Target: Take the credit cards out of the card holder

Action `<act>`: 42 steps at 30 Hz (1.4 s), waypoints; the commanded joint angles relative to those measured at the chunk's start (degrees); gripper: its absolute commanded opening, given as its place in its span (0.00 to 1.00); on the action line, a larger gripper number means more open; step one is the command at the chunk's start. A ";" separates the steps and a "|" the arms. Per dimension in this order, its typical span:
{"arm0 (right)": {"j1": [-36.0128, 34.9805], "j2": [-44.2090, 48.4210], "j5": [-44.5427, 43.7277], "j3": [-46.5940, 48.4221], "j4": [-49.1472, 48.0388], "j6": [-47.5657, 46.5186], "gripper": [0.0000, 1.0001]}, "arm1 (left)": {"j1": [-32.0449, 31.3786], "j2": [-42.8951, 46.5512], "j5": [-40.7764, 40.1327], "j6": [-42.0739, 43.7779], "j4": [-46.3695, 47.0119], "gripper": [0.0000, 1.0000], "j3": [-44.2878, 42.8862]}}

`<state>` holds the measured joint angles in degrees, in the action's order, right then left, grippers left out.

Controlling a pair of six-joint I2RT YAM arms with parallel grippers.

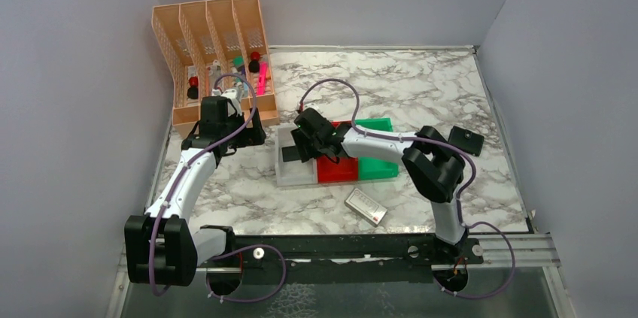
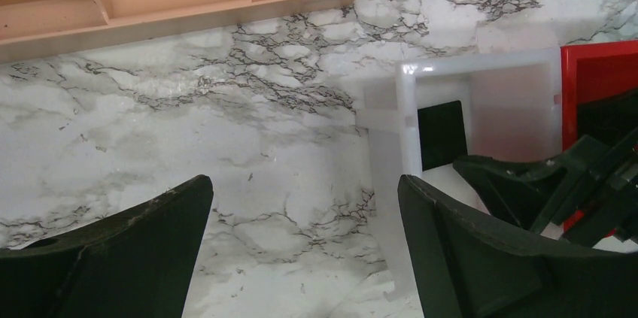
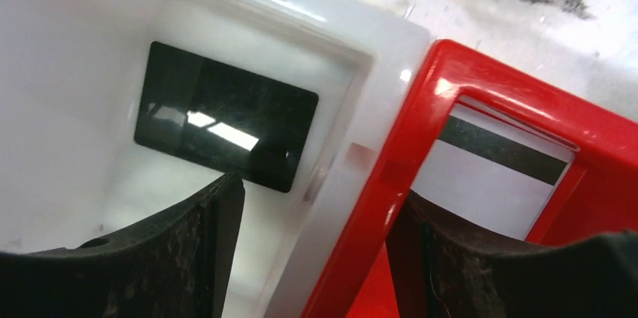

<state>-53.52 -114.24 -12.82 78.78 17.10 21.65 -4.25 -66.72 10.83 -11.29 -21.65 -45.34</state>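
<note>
On the white marble-patterned tabletop (image 1: 421, 85) veined in grey, boxed in by plain lavender-grey walls (image 1: 75, 70), my right claw (image 3: 316, 194) hung released, grasping nothing. Its jaws straddled the adjoining rims of a white plastic tray (image 3: 376, 40) and a red plastic tray (image 3: 466, 62). A glossy black rectangular card (image 3: 226, 115) lay flat in the white one; a white card with a black stripe (image 3: 496, 175) lay in the red. A green plastic tray (image 1: 380, 124) sat just beside the red. My left claw (image 2: 302, 190) hovered spread wide over the marble near a peach mesh desk organiser (image 1: 214, 32). The flat black card holder (image 1: 466, 140) lay on the table to the right, apart from the trays. The print on a small whitish case with a red mark (image 1: 366, 206) was too small to read.
</note>
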 commanded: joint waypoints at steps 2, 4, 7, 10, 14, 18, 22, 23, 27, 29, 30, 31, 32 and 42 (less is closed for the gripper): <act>0.59 -4.42 -6.34 5.03 0.93 4.37 0.70 | -0.14 -0.08 -0.82 0.83 0.03 0.97 -0.11; 0.69 -5.30 -6.57 7.13 0.60 2.74 0.70 | -0.14 0.01 -0.81 0.83 0.02 0.97 -0.10; 0.69 -6.02 -5.99 9.81 2.15 0.67 0.70 | -0.14 0.09 -0.81 0.83 -0.03 0.97 -0.03; 0.69 -3.63 -5.21 9.38 3.86 0.08 0.73 | -0.14 0.26 -1.02 0.83 -0.04 0.97 -0.09; 0.69 5.49 -2.94 6.26 6.69 -1.16 0.79 | -0.14 0.77 -1.63 0.83 -0.06 0.97 -0.09; 0.69 17.84 2.94 -3.92 7.14 -1.40 0.83 | -0.14 1.27 -2.14 0.74 -0.05 0.97 -0.11; 0.69 28.41 10.86 -19.04 6.59 4.57 0.84 | -0.14 2.00 -3.12 0.50 0.00 0.97 -0.02; 0.69 30.71 13.07 -22.90 6.22 6.57 0.84 | -0.14 2.00 -3.30 0.48 0.01 0.97 0.01; 0.24 40.43 25.50 -36.56 0.45 10.83 0.83 | -0.14 1.87 -3.45 0.34 0.02 0.97 -0.05; 0.04 43.61 30.14 -40.64 -3.15 11.75 0.83 | -0.14 1.66 -3.46 0.32 0.02 0.97 -0.06; -0.01 44.44 31.54 -41.74 -4.26 11.95 0.83 | -0.14 1.68 -3.45 0.30 -0.03 0.97 -0.09; -0.09 44.68 32.07 -42.20 -4.83 12.00 0.83 | -0.14 1.68 -3.43 0.30 -0.01 0.97 -0.10; -0.14 44.25 32.21 -42.17 -5.21 11.90 0.83 | -0.14 1.60 -3.44 0.26 -0.01 0.97 -0.10; -1.87 35.71 31.81 -36.95 -4.62 10.15 0.83 | -0.10 1.09 -3.67 0.21 -0.05 0.97 0.18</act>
<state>-54.08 -78.35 16.51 41.71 14.11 31.51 -4.25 -66.00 8.32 -11.31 -22.22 -45.34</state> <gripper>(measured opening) 0.830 0.970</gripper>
